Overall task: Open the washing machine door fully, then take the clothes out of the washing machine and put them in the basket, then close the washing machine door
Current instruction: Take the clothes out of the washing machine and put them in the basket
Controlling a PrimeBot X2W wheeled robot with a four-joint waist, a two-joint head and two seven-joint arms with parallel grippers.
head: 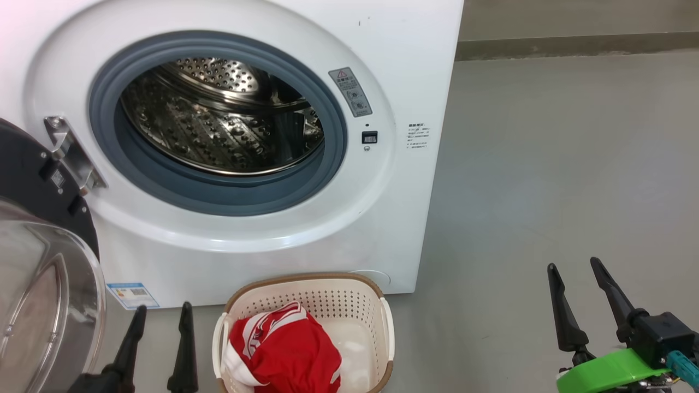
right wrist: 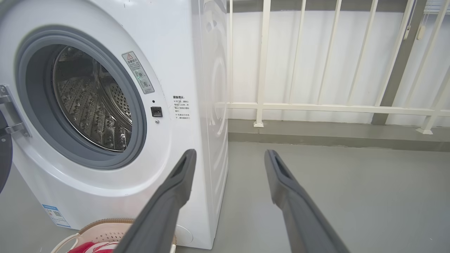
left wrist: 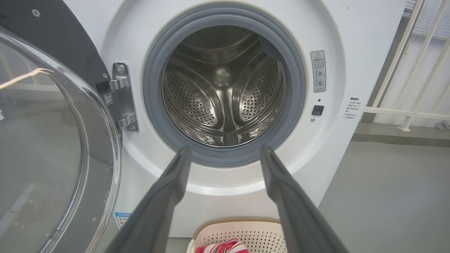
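Left gripper [head: 164,308] stands released beside the open washing machine door [head: 27,174]; pushing its bulging glass [head: 43,311], the fingers [head: 184,349] may slip.

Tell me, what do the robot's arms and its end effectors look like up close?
The left end effector and right end effector each carry two long, dark grey fingers tapering to blunt tips, with a recessed slot near each tip. Behind the right one sit a black block, a bright green ring and a teal connector.
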